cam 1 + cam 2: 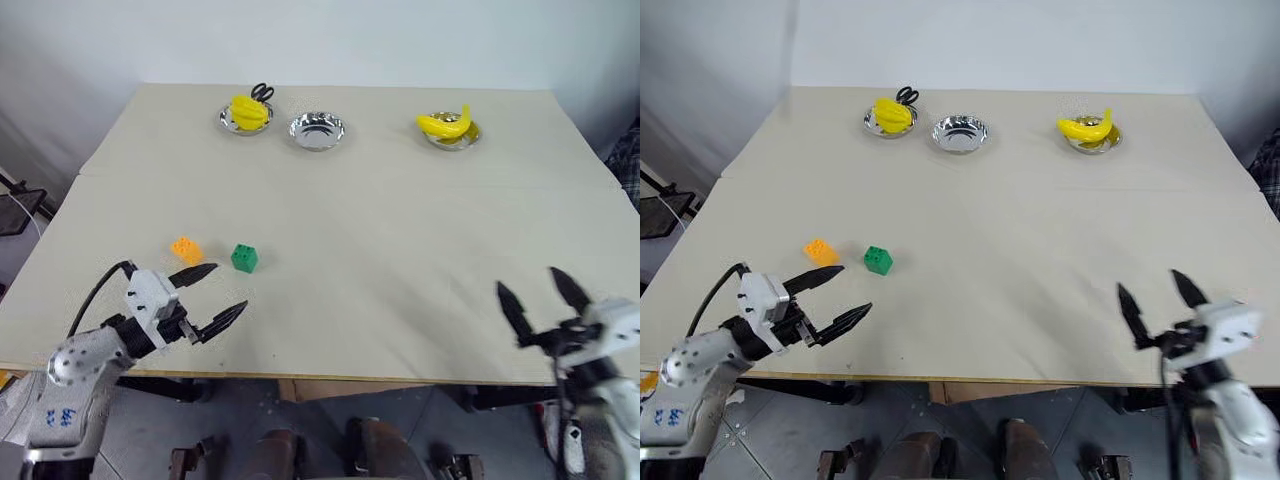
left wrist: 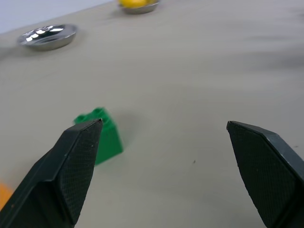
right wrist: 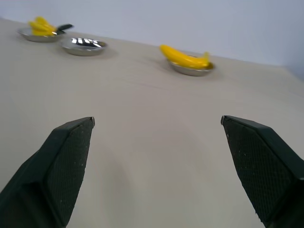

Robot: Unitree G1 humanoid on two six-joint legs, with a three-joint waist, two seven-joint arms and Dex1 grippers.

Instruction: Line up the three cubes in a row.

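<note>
Two of the cubes lie on the beige table point(image 1: 400, 230) near its front left: an orange cube point(image 1: 187, 248) and, just to its right, a green cube point(image 1: 244, 258). My left gripper point(image 1: 228, 287) hovers open a little in front of them, pointing toward the green cube. In the left wrist view the green cube point(image 2: 110, 135) sits beyond one fingertip point(image 2: 80, 156), apart from it. At the front right edge of the table my right gripper point(image 1: 527, 280) stands open over bare tabletop, with nothing between its fingers point(image 3: 66, 161).
Three steel bowls stand along the far side. The left bowl point(image 1: 247, 117) holds yellow fruit and black scissors, the middle bowl point(image 1: 317, 130) holds nothing, and the right bowl point(image 1: 449, 130) holds a banana. A wide bare stretch of table lies between the bowls and the cubes.
</note>
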